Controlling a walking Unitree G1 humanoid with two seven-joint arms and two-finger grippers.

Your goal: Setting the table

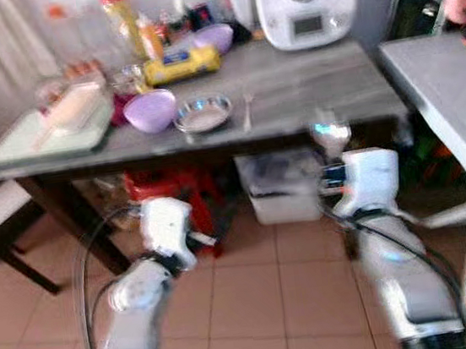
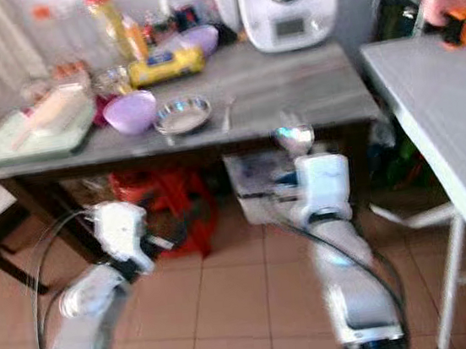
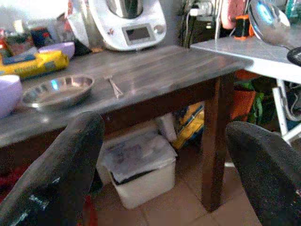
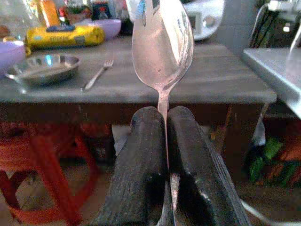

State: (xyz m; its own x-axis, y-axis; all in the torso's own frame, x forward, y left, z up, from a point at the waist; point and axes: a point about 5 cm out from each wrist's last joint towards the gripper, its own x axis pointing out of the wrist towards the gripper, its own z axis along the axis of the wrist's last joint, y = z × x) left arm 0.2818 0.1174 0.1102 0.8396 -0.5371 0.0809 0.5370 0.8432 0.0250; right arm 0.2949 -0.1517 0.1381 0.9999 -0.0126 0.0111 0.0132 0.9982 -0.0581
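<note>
Basically head views: right gripper (image 1: 333, 149) held up in front of the wooden table (image 1: 309, 97), clamped on a spoon (image 1: 331, 136) with the bowl end pointing up. Metal dish (image 1: 203, 113) and fork (image 1: 247, 110) sit on the tabletop ahead and to the robot's left of the spoon; fork just right of the dish, long axis running away from the robot. Left gripper (image 1: 209, 241) a little above table height.

Left wrist: fingers (image 3: 61, 174) spread wide, empty; dish (image 3: 59, 89) and fork (image 3: 114, 86) up ahead.

Right wrist: fingers (image 4: 141, 165) pinched on the spoon (image 4: 162, 44) handle, spoon upright; fork (image 4: 96, 75) beyond, leftward. Right arm nearer the place setting, so likely it places the spoon beside the dish.
</note>
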